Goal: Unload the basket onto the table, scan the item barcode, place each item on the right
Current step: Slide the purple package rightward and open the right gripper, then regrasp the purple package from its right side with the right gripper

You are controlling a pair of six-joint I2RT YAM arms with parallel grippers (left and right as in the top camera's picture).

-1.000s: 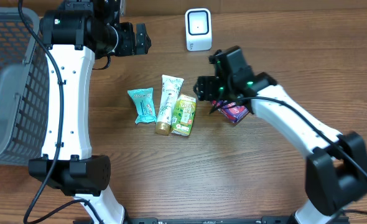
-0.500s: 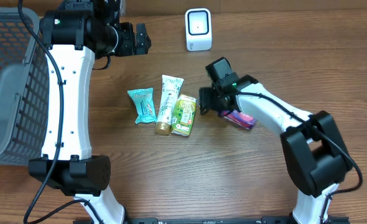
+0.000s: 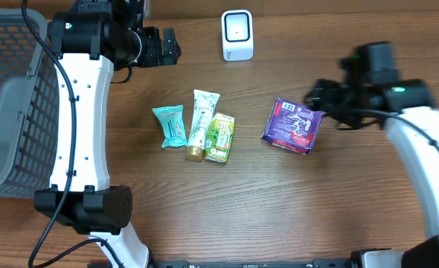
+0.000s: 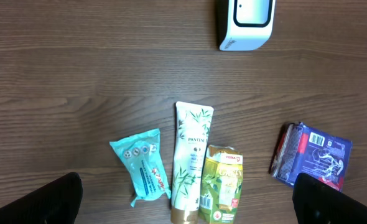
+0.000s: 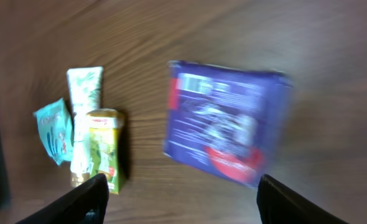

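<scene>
- On the desk [image 3: 279, 201], the purple packet [image 3: 292, 126] is seen lying flat, well apart from the white scanner [image 3: 237, 35] and near the green carton [image 3: 220, 137], the tube [image 3: 202, 123] and the teal sachet [image 3: 170, 125].
- The right claw [image 3: 322, 100] is held just beside the packet's right edge. In the blurred right wrist view its fingers [image 5: 78, 200] are spread wide, and nothing is clamped between them.
- The left claw [image 3: 162, 47] is held at the desk's far side, left of the scanner, with its fingers spread and empty.
- A barcode can be made out on the upward face, so the side to be presented can be told.
- If the fingers are lowered onto its top, so flat a packet may be skidded across the wood rather than pinched.
- If it is gripped by one edge, the wrapper may be bent, and the code creased or turned away from the scanner window.
- By a push leftward it may be knocked into the carton.
</scene>
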